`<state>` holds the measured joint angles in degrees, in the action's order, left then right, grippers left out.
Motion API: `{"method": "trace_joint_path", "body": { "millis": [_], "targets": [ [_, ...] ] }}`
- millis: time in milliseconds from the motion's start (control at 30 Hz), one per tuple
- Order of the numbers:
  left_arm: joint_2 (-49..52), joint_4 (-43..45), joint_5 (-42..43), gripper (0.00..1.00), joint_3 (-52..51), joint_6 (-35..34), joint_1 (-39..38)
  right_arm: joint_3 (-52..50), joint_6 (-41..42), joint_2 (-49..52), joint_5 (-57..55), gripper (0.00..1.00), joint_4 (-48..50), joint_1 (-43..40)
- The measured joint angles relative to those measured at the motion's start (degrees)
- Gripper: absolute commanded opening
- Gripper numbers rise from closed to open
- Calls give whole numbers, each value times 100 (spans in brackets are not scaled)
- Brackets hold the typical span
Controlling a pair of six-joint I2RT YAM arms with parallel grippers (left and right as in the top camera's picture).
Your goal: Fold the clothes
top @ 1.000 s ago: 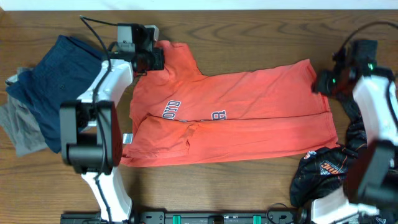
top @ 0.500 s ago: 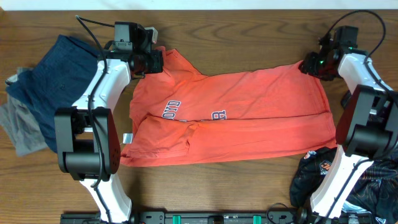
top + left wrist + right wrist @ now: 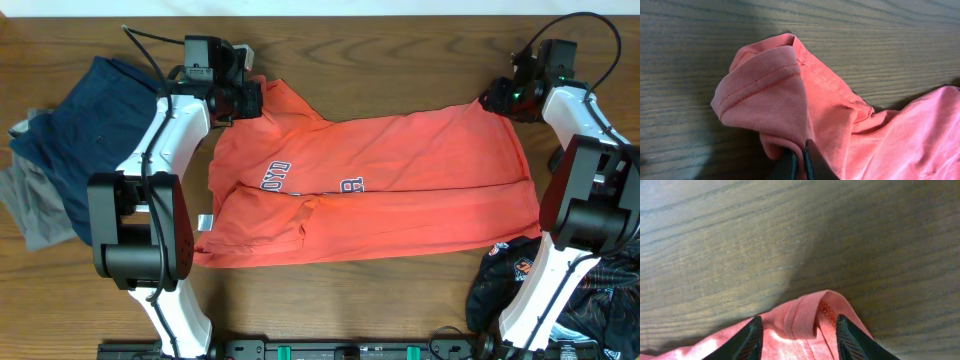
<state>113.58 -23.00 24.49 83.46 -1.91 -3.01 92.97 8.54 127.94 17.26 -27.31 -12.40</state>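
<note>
The clothes here are a coral-red T-shirt [image 3: 380, 170] lying across the wooden table [image 3: 400, 60], its front long edge folded over so the navy-and-white lettering [image 3: 275, 178] is partly covered. My left gripper [image 3: 245, 98] is at the shirt's far left corner. In the left wrist view this gripper [image 3: 804, 146] is shut on a bunch of sleeve fabric [image 3: 770, 85]. My right gripper [image 3: 495, 100] is at the far right corner. In the right wrist view its jaws [image 3: 798, 322] stand apart on either side of a rolled-up hem corner [image 3: 807, 311], which lies between the fingers unpinched.
A dark blue garment [image 3: 90, 130] and a grey one [image 3: 35, 215] are piled at the left. A black garment with an orange logo [image 3: 520, 275] lies at the front right, beside the right arm's base. The table's far edge runs just beyond both grippers.
My right gripper has moved back and to the left onto the shirt's far right corner, and its jaws have narrowed around the hem. The left gripper stays shut on the sleeve, barely shifted.
</note>
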Motion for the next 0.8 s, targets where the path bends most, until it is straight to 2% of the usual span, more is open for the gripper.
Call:
{"method": "trace_joint_path", "body": {
  "millis": [67,200,600,800],
  "targets": [
    [2,-11,2,6,0,0,0,0,11,13,13,34,35,0],
    [2,-61,2,6,0,-2,0,0,98,96,46,1,107,7],
    [0,-122,2,6,-2,0,46,0,216,31,90,1,-415,-155],
    [-234,-511,-4,6,-13,-4,157,0,256,-807,103,1,-1130,-623]
  ]
}}
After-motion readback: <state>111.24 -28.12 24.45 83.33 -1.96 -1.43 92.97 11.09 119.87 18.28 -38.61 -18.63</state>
